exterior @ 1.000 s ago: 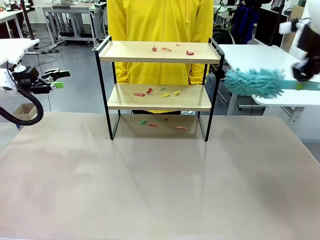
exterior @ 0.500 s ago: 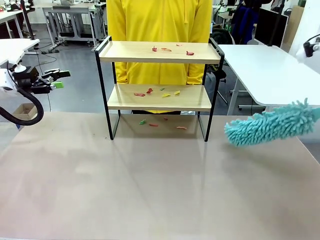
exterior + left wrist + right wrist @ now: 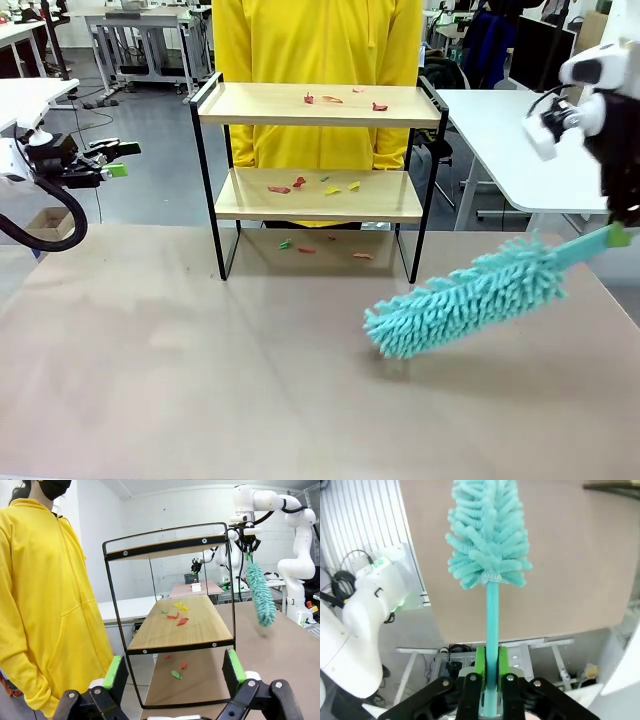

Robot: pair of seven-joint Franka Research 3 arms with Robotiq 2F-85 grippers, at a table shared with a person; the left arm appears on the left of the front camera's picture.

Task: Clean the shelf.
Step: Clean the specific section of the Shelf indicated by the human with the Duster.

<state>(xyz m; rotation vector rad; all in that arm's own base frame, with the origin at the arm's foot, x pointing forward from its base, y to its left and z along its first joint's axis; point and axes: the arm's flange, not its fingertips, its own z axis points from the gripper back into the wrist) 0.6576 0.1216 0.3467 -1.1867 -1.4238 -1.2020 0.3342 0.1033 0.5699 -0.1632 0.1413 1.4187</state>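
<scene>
At far left the left gripper (image 3: pixel 121 160) hangs well apart from the shelf (image 3: pixel 260 103), jaws spread wide with nothing between them, so nothing steadies the shelf if it gets pushed. The shelf stands at the far middle of the tabletop (image 3: pixel 180 380), just in front of a person (image 3: pixel 320 40) in a yellow top. It looks light on its thin black legs, so a firm sweep against a board or raised side rail could slide it or tip it toward that person. Coloured scraps (image 3: pixel 332 98) lie on both boards and on the tabletop between the legs. A fast stroke would probably scatter them off the back instead of gathering them, and those under the lower board look hard to reach. Further right the teal duster (image 3: pixel 465 297) slants low over the tabletop, in front of the shelf and well apart from it; whether its tip touches the surface I cannot tell. The right gripper (image 3: pixel 489 661) has its jaws clenched on the thin handle, far from the head, so the long duster may twist in that hold under side load.

The tabletop is plain matt beige, bare apart from the shelf and scraps. Behind it is a workshop with a grey floor and white tables (image 3: pixel 500 120)
</scene>
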